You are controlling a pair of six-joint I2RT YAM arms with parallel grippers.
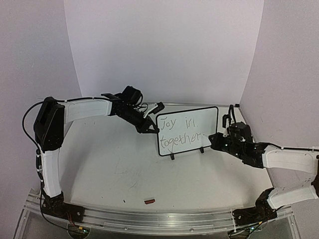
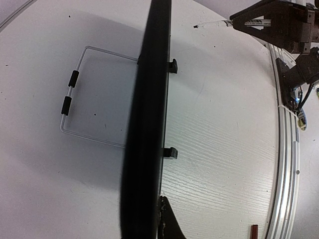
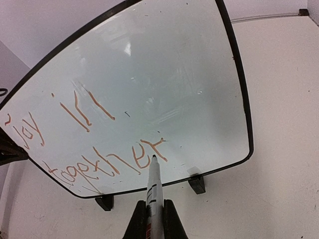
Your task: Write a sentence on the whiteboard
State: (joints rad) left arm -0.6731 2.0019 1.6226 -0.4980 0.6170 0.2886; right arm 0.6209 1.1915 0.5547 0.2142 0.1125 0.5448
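A: What could go wrong here?

B: A pale desk (image 1: 109,169) carries a small whiteboard (image 1: 187,130), standing upright on two black feet (image 3: 197,183). The left hand (image 1: 149,127) pinches its left edge. The right hand (image 1: 219,142) pinches a marker (image 3: 153,189), whose tip is just off the board near the last letter. My guess is that a hard press could tilt the board back or make it skate on its feet. The left pinch on that thin edge could also slip. The marker might twist in its hand and smear the writing.

A: Where is the sentence?

B: The sentence (image 3: 99,149) sits on the board's left and middle in two lines, "Joy in" above "together".

A: Any containers?

B: None in view. A small dark red piece (image 1: 149,201) lies loose near the desk's front edge. I cannot tell what it is.
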